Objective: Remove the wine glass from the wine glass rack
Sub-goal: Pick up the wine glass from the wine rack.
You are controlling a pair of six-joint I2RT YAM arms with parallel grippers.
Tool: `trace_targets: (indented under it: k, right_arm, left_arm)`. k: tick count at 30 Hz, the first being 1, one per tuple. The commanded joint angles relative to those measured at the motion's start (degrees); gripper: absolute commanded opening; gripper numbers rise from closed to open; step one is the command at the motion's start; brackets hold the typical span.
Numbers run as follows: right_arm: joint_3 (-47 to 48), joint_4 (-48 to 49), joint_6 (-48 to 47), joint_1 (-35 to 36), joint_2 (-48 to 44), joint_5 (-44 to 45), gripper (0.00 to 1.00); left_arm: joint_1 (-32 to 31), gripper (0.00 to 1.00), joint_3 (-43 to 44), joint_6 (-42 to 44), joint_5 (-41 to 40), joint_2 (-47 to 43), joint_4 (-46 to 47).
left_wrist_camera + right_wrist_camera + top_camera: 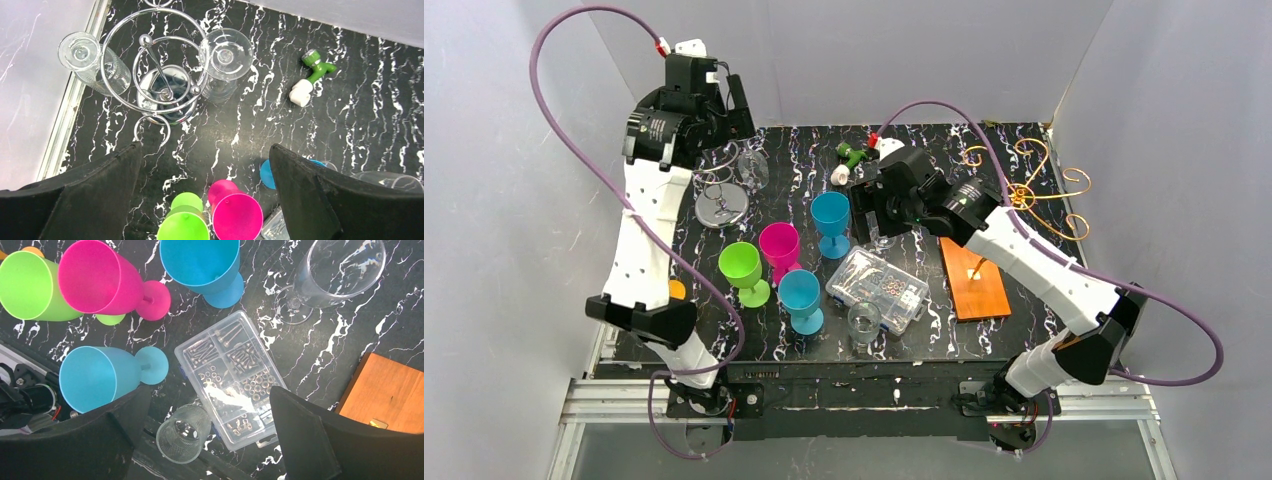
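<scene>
Right wrist view: the right gripper [204, 390] hangs with 2 fingers wide apart, nothing between. Just beyond, a wine glass [340, 275] stands upright on the table [320, 355] near the wooden base [395, 390], whose golden arms look bare. I judge the glass is still to be taken off the rack; next the left arm must reach for it. Far left, the left gripper [205, 147], spread too, hovers over the chrome wine glass rack with 2 glasses [227, 50].

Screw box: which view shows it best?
Right wrist: the box lies close, its compartments and contents clear. Top external shows it whole but small; left wrist catches only a corner at the bottom edge.
</scene>
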Motion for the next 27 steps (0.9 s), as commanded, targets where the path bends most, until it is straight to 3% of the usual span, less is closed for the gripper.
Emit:
trace_targets:
  k: [1, 13, 20, 27]
  right_arm:
    - [1.8, 0.9, -1.6, -0.9, -3.0, -2.1, 0.98]
    - [1.0, 1.0, -2.7, -1.9, -3.7, -3.5, 0.99]
    - [1.5, 1.7, -2.6, -2.2, -2.8, -4.2, 0.98]
    - [1.8, 1.8, -2.1, -2.3, -1.7, -4.7, 0.98]
  left_arm:
    - [1.3, 0.98, 3.0, 1.7, -2.7, 1.9, -1.4]
    - [3.5, 0.95, 8.2, 4.5, 4.7, 9.6, 2.4]
    - [3.3, 0.98, 9.6, 7.6, 1.8, 10.1, 5.1]
    - [2.5, 0.98, 11.6, 9.2, 5.9, 14.5, 6.8]
